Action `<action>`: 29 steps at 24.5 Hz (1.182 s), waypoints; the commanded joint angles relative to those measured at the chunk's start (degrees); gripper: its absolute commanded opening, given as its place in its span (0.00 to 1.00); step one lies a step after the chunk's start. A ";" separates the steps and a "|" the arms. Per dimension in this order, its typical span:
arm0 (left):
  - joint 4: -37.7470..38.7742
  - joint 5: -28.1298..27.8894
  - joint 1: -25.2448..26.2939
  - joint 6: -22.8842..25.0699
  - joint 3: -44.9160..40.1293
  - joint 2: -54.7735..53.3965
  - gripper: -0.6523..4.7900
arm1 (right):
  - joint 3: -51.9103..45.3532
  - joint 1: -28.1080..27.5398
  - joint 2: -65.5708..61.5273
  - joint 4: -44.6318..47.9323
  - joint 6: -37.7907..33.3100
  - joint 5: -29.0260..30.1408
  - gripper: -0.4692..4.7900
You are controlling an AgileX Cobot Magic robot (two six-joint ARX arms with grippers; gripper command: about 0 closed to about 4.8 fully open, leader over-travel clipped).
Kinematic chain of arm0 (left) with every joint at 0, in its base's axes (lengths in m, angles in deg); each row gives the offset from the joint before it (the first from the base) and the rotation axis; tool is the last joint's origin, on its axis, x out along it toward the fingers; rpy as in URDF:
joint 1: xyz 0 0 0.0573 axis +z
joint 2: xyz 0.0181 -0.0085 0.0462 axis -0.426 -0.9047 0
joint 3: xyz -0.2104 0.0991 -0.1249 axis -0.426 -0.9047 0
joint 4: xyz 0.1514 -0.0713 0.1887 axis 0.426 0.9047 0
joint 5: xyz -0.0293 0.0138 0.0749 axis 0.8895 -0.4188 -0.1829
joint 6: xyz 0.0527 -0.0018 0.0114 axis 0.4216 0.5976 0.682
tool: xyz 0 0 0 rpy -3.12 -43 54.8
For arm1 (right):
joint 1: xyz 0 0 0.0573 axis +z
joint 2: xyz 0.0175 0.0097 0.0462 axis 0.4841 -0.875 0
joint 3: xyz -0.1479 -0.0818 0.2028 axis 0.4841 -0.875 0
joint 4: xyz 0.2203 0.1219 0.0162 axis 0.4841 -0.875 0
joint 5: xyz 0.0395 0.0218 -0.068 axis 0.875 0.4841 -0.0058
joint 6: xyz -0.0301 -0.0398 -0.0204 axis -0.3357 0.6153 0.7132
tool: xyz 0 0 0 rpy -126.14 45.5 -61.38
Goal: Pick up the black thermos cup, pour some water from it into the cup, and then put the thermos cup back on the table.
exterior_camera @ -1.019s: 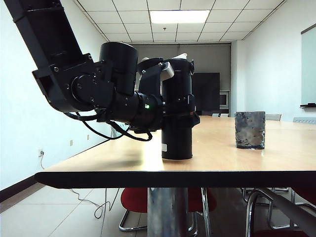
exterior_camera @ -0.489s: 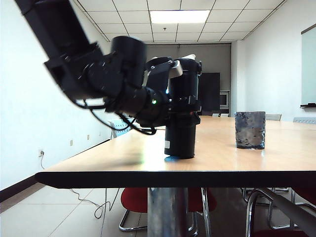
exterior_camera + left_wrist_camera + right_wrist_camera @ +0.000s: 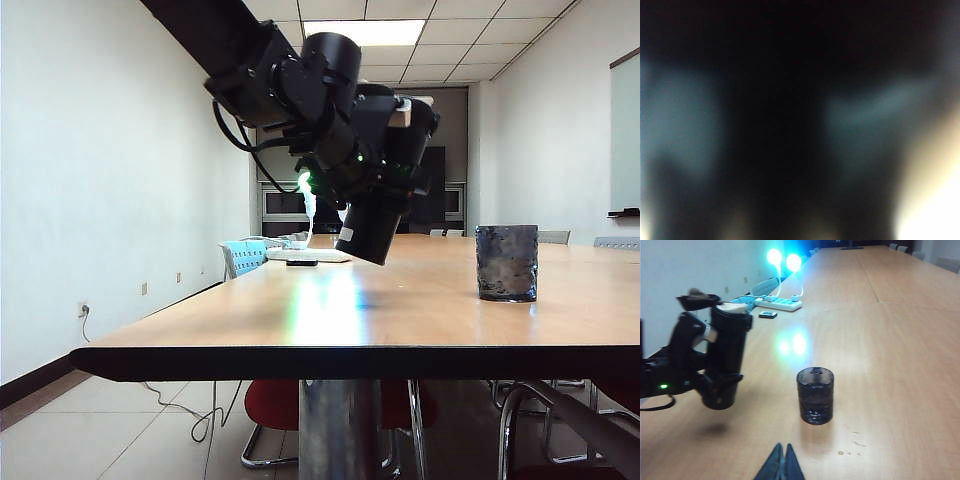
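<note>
Left gripper [image 3: 385, 180] is clamped round the middle of the black thermos cup [image 3: 375, 222], a tall slim matte cylinder, and holds it in the air above the table [image 3: 330, 310], tilted so its flat base points down toward the left of the exterior view and its top leans toward the cup [image 3: 506, 262]. A small white label shows near the base, and a whitish lid piece sits at the top end. The right wrist view shows the same thermos [image 3: 726, 365] clear of the wood, with a soft shadow under it, the black arm gripping it from the side. The cup [image 3: 815, 395] stands upright on the table, well apart from the thermos; it is a short straight-sided tumbler, dark grey and mottled, rough-looking on the outside. The tabletop is smooth light-brown wood with a dark edge band and a round metal leg below. The left wrist view is all dark blur, nothing readable. Right gripper [image 3: 780, 465] is held high above the table, some way from the cup, its two thin pointed fingertips pressed together, holding nothing. A white power strip [image 3: 778, 303] with two bright bluish lights [image 3: 782, 260] lies farther back on the table, and a small dark flat object sits beside it. Red chairs [image 3: 270, 405] are under the table.
</note>
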 commanded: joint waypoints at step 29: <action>7.98 -7.30 -1.18 8.79 24.68 -12.74 0.46 | 1.20 -5.79 -32.02 31.47 2.47 0.90 0.09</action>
